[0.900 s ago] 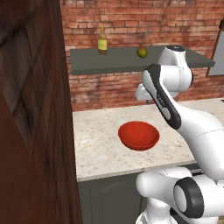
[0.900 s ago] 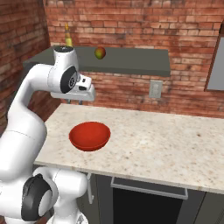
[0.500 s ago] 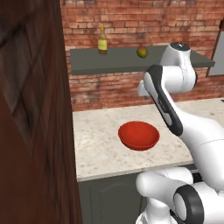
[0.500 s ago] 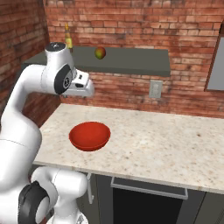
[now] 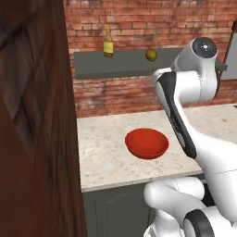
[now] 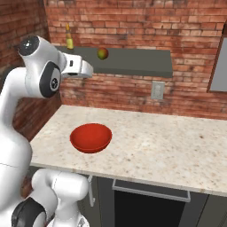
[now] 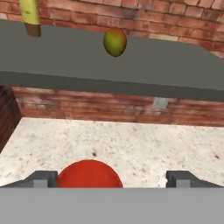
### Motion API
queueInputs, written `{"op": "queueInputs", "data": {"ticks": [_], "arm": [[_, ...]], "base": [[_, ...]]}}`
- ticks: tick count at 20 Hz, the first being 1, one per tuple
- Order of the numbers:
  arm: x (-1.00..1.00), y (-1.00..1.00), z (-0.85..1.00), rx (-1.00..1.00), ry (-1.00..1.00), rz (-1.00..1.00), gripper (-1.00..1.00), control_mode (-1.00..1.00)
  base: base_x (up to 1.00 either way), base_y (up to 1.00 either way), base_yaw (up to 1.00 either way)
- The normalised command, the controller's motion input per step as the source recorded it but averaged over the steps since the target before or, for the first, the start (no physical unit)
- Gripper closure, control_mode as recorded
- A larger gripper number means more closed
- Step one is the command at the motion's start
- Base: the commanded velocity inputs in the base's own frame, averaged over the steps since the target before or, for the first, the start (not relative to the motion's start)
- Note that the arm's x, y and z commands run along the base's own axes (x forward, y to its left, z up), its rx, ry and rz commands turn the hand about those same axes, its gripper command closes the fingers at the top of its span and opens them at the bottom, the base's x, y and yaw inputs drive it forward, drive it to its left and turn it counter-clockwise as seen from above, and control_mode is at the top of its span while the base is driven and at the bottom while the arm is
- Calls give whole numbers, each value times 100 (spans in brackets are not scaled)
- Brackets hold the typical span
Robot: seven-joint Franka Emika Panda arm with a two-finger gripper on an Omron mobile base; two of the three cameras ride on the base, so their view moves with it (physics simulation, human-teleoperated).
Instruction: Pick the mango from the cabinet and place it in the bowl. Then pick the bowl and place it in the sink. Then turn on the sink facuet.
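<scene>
Landmark for all positions: the shelf (image 5: pixel 125 69) of the cabinet, a flat grey board on the brick wall.

The brown side wall stands at the far left. A yellow bottle (image 5: pixel 108 44) stands upright near the left end of the shelf. The mango (image 5: pixel 151 55) sits on the shelf to the right of the bottle, well apart from it. In the hand view the mango (image 7: pixel 115 42) appears with its long axis upright, narrower end down; which end is the stem cannot be told.

The bowl (image 5: pixel 146 143) rests on the table (image 6: pixel 177 146) below the shelf, open side up, ready to receive the fruit.

The gripper (image 6: pixel 82 68) is raised to about shelf level, short of the mango and pointing toward the wall. Its jaws are spread wide and hold nothing; the fingertips (image 7: pixel 41 178) sit far apart at the bottom of the hand view.
</scene>
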Motion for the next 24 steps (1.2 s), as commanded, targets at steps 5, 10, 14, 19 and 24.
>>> {"op": "queueInputs", "data": {"ticks": [5,10,14,19,24], "arm": [[68,-5,55,-1,-4,-7,-100,-100],[99,-9,1,2,7,-2,-100,-100],[94,-2,-4,7,10,0,-100,-100],[82,-2,-4,6,3,0,-100,-100],[75,-7,-10,3,0,0,-100,-100]], "base": [[0,0,0],[0,0,0],[0,0,0],[0,0,0],[0,0,0]]}}
